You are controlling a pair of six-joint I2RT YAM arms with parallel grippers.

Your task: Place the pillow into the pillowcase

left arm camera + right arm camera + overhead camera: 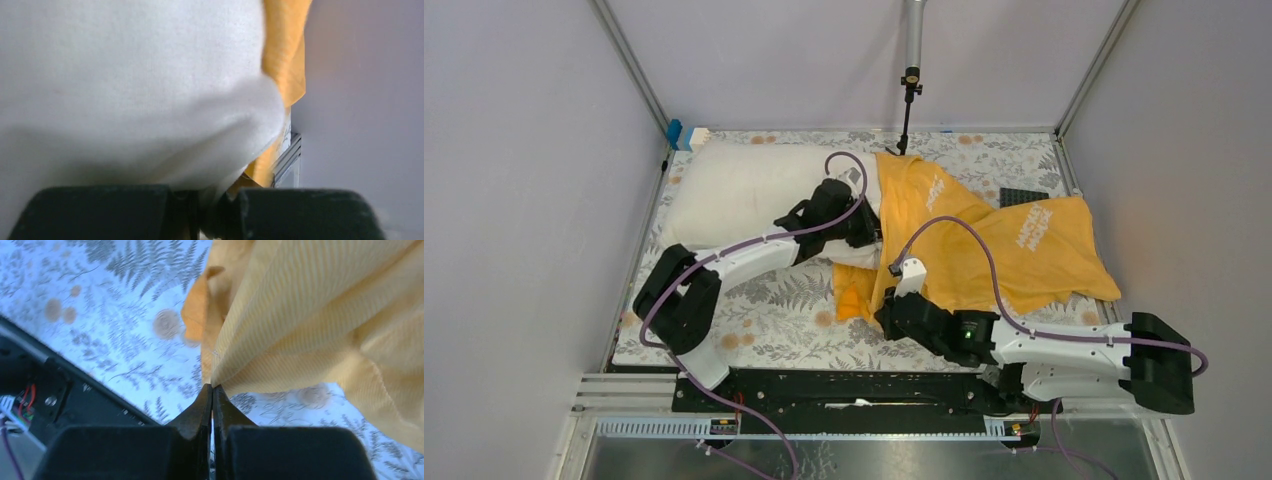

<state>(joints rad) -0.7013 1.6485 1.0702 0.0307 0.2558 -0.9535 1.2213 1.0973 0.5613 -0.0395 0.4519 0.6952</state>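
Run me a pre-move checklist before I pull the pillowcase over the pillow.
1. Left gripper shut on pillow fabric: ok.
2. Right gripper pinching an edge of the pillowcase: ok.
3. Only one layer of the case pinched, so the mouth can open: cannot tell.
4. Pillow end at the case: ok, orange cloth drapes over its right end.
5. Pillow inside the case: not ok, most of it lies bare on the table.

A lab test cell: plain grey walls (514, 150) in aluminium framing (630, 70) enclose a fern-print tabletop (774, 300).
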